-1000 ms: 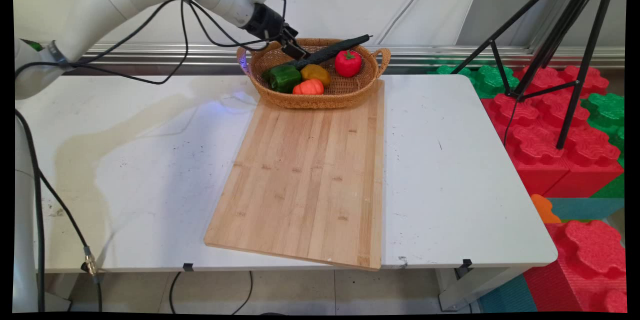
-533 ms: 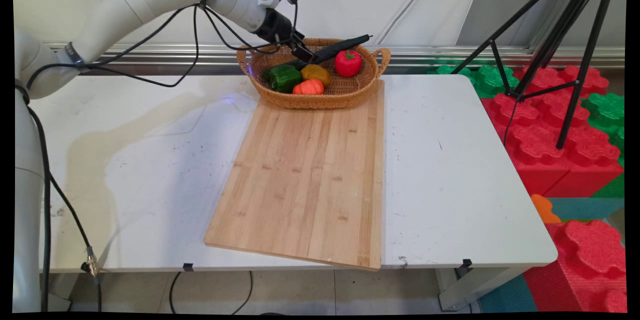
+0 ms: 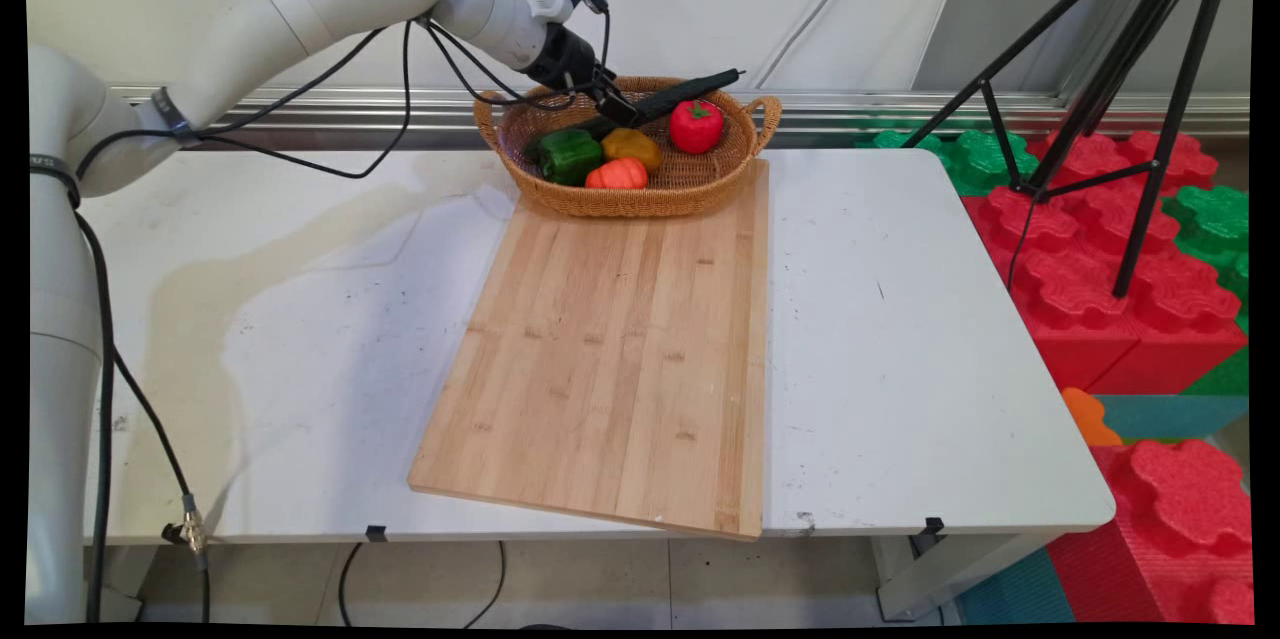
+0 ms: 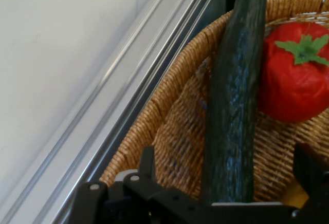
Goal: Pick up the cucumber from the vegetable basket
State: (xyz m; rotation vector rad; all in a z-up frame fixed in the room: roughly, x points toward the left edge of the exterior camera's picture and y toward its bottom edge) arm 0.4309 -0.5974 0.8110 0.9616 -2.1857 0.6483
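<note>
tool (image 3: 622,107) – fingers apart, astride cucumber (image 4: 234,111) | in basket (image 3: 640,199) | tomato (image 4: 295,75) beside – contact unclear

One basket (image 3: 690,187), five vegetables, one board (image 3: 610,359)

You get main view high over table (image 3: 900,339) near edge, facing wall; hand view close inside basket (image 4: 175,126); both share cucumber (image 3: 680,97), tomato (image 4: 295,75)

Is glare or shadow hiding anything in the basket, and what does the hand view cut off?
Main view: no glare on the basket; the gripper covers part of the cucumber; a shadow lies on the table. Hand view: cucumber and tomato run off the frame's edges.
</note>
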